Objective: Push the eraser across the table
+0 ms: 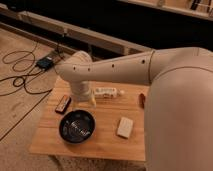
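Eraser (pixel 62 104), one, lies flat near the left edge of the table (pixel 105 146); one dark bowl (pixel 77 126) sits just beside it; my hand (pixel 90 100) hangs high to the eraser's right, placed, I judge, for pushing, grip state I cannot tell; then one pale bottle (pixel 107 92), one white block (pixel 125 127), one reddish-brown oblong (pixel 142 100).

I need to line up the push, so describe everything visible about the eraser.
The eraser is a small flat black rectangular block with a reddish and pale stripe along one edge. It lies flat and slantwise on the light wooden planks near the left edge of the table, just beyond the dark bowl and seemingly apart from it. The gripper hangs high to its right, not touching it. Its material cannot be told.
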Motion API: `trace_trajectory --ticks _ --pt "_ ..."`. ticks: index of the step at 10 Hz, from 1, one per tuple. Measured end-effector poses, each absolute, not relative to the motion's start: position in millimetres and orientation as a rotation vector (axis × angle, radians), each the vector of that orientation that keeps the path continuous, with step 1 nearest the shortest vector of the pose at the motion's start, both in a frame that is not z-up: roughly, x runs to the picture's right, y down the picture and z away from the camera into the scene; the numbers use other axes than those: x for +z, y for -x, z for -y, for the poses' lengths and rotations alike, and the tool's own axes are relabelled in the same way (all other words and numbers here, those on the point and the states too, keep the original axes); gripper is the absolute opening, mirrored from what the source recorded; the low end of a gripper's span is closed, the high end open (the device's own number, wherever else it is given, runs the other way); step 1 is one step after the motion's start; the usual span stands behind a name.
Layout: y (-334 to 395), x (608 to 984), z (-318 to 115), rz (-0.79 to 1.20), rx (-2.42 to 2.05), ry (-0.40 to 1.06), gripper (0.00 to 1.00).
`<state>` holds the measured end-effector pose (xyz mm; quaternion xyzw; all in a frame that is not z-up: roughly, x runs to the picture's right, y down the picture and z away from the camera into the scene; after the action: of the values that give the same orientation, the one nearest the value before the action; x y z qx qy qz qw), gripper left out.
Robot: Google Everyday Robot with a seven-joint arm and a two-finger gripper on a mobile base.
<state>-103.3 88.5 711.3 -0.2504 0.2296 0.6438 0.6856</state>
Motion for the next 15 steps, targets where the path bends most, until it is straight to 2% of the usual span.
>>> trace_trajectory --ticks 6,10,15 --pt "125 749 -42 -0.455 1.367 0.478 0.65" --pt "159 789 -14 -0.363 1.298 0.442 0.65" --pt "190 826 3 -0.272 1.251 0.469 0.65"
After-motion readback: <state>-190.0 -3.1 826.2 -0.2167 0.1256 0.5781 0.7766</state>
